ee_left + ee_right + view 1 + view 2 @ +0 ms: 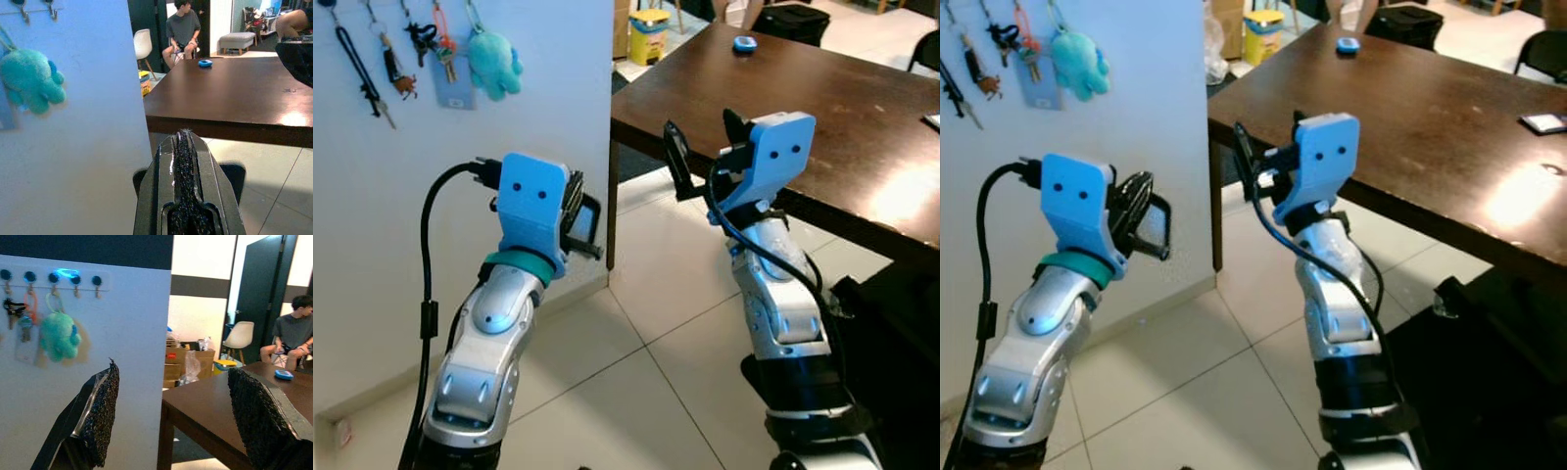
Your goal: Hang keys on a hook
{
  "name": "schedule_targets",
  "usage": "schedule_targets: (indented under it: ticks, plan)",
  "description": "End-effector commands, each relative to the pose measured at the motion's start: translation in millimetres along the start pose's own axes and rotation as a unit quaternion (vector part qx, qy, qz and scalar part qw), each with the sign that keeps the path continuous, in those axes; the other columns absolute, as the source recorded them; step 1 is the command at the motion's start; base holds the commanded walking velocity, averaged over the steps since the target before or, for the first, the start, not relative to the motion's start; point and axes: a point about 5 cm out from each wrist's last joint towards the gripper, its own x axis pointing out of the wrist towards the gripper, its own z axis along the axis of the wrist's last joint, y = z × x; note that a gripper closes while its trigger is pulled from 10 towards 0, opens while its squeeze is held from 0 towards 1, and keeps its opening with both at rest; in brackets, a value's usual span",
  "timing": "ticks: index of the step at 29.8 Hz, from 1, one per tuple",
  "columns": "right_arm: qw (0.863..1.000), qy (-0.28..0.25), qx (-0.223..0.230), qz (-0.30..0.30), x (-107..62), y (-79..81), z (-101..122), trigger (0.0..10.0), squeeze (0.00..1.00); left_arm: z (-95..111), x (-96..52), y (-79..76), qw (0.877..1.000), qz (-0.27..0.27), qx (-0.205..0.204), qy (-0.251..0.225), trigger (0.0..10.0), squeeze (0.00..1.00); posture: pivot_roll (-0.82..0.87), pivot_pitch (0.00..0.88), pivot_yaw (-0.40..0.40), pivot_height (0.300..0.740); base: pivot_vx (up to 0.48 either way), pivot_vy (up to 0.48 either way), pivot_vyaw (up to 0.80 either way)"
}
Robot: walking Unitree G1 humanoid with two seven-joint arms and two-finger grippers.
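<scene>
Both silver arms rise in the foreground, in front of the wall (460, 196) that carries the hook rail (54, 279). Left gripper (582, 223) hovers just off the wall's outer corner, well below the rail, its fingers pressed together with a flat, black-rimmed object between them. Right gripper (705, 152) is held up at the table (803, 108) edge, farther from the wall, fingers (100, 413) spread wide and empty.

On the rail hang several key bunches (429, 44), a card tag, a black strap and a teal plush (494, 61). Whether these include the keys to be hung cannot be told. The hook (97, 282) nearest the wall's corner looks free. Far across the table from the wall lies a small blue object (744, 43), too small to tell if it is a key fob; a person (293, 333) sits on a chair beyond it.

Judged from this, the rail lies up and to the left of both grippers, and the left arm is the nearer one. The hung items dangle straight down the wall.
</scene>
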Motion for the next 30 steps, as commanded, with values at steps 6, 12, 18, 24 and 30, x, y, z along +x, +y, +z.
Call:
schedule_targets:
  ticks: [6, 12, 18, 24, 30]
  plan:
    - [1.0, -0.002, -0.002, -0.011, -3.2, -5.4, 0, 10.0, 0.0, 1, 0.3, 1.0, 1.0, -0.001, 0.001, -0.002, 10.0, 0.0, -0.05, 0.052, 0.067, 0.74, 0.449, 0.0, 0.0]
    - [1.0, -0.002, -0.005, -0.006, -3.7, -6.0, 0, 10.0, 0.0, 2, 1.2, 2.8, 1.0, 0.001, 0.001, -0.002, 10.0, 0.0, -0.05, 0.055, 0.066, 0.74, 0.446, 0.0, 0.0]
    - [1.0, 0.0, -0.004, 0.001, -4.1, -4.2, 0, 10.0, 0.0, 2, 1.6, 4.0, 1.0, 0.004, 0.002, 0.0, 10.0, 0.0, -0.05, 0.054, 0.067, 0.74, 0.444, 0.0, 0.0]
    - [1.0, 0.001, -0.001, 0.01, -4.5, -1.7, 0, 10.0, 0.0, 3, 2.3, 5.2, 1.0, 0.008, 0.003, 0.0, 10.0, 0.0, -0.05, 0.054, 0.066, 0.74, 0.412, 0.0, 0.0]
    - [0.999, 0.0, 0.007, 0.038, -5.9, 4.6, 1, 10.0, 0.0, 1, 2.1, 7.2, 1.0, 0.012, 0.003, 0.005, 10.0, 0.0, -0.05, 0.055, 0.067, 0.74, 0.212, 0.0, 0.0]
